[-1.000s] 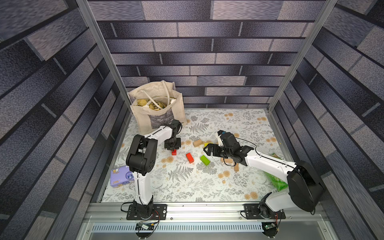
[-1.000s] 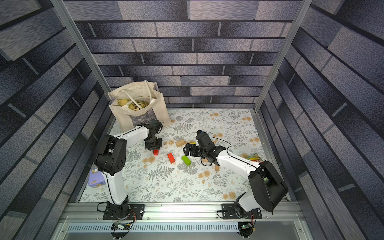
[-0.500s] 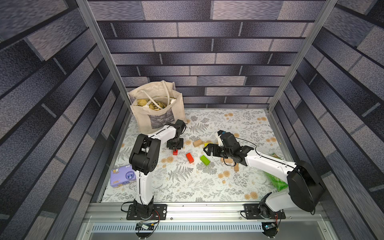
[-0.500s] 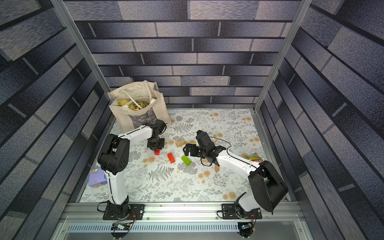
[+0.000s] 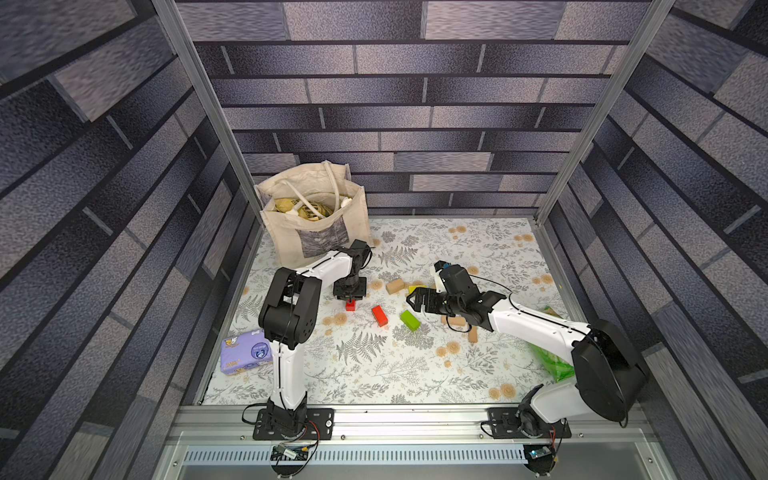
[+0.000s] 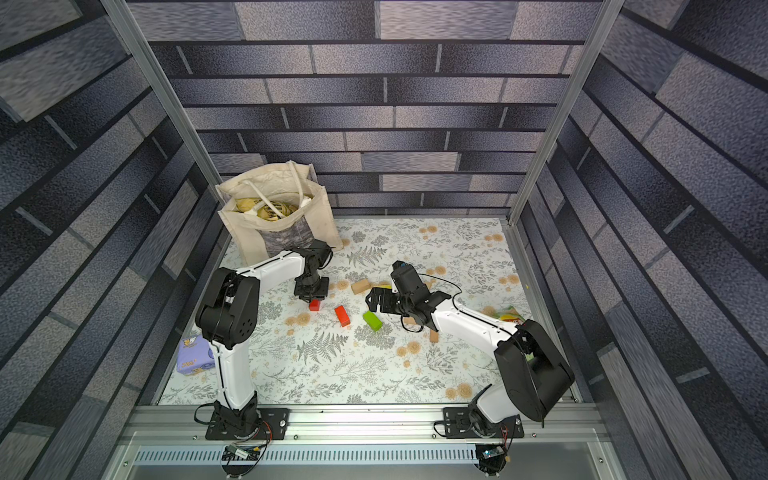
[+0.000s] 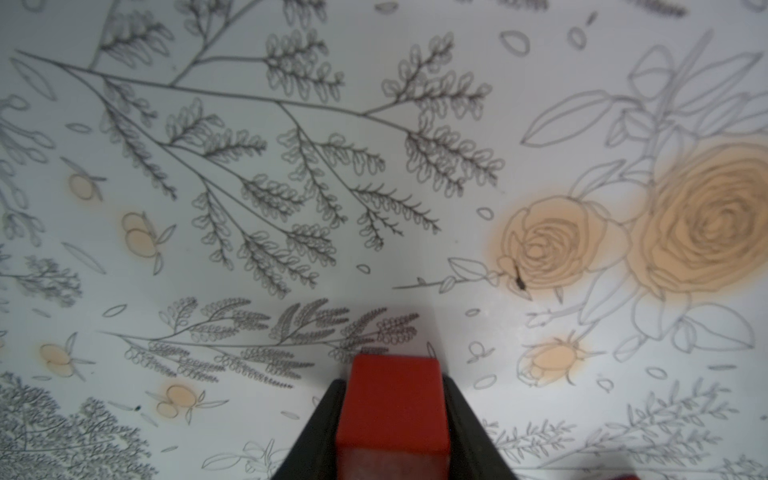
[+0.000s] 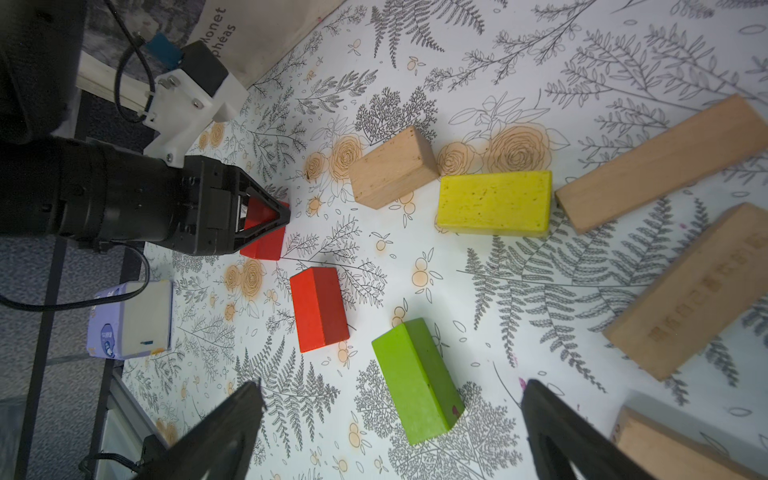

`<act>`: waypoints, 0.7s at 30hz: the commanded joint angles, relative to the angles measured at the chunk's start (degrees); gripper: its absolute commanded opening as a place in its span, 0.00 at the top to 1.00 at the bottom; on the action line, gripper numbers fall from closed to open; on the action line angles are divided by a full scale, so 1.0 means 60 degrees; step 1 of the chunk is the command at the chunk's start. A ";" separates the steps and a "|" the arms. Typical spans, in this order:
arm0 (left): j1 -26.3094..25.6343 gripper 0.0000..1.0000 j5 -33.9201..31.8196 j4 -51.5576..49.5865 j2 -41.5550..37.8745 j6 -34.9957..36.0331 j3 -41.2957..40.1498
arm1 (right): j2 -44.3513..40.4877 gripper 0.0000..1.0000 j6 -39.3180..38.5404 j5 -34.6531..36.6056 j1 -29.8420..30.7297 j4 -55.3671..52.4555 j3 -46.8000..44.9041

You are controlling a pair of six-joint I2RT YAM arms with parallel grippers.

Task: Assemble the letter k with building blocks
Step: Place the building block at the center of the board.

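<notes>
L gripper (image 5: 350,297) points down at the mat (image 5: 374,374), left of centre. Its jaws are narrow and closed on the red block (image 5: 351,306). In the L wrist view that block (image 7: 392,411) fills the space, w/ a finger (image 7: 316,436) tight on each side and no gap I can see, and its end pokes out past the tips. From the R wrist cam the block's lower end (image 8: 266,245) is down at the mat, but I can't tell if it rests there or sits just clear. R gripper (image 5: 413,300) hangs right of centre, jaws wide, nothing in them. The green block (image 5: 410,320) lies flat just near of its tips. In the R wrist view it (image 8: 415,378) shows btw the two fingers (image 8: 232,419), and neither touches it. The 2nd red block (image 5: 379,315) lies flat btw the green one and the L gripper, apart from both. The yellow block (image 8: 494,203) lies far of the green one. A short tan block (image 8: 392,166) sits just left of the yellow. A long tan block (image 8: 660,162) sits at the yellow's right end, v. close, and I can't tell if they meet. More tan blocks (image 8: 690,286) lie further right, partly under the R arm in both top views. The tissue pack (image 5: 246,352) sits at the near-left edge beside the L arm. The bag (image 5: 316,220) stands in the far-left corner.
</notes>
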 commanded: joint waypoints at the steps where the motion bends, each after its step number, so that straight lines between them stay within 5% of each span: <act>1: 0.0032 0.60 0.0069 -0.0094 0.0147 0.0098 -0.0161 | 0.0124 0.00 -0.0126 -0.0081 0.0086 -0.0136 0.0254; 21: -0.0056 0.54 0.0289 0.0035 -0.0141 0.0140 -0.0254 | -0.0009 0.00 -0.0083 -0.0018 0.0087 -0.0124 0.0171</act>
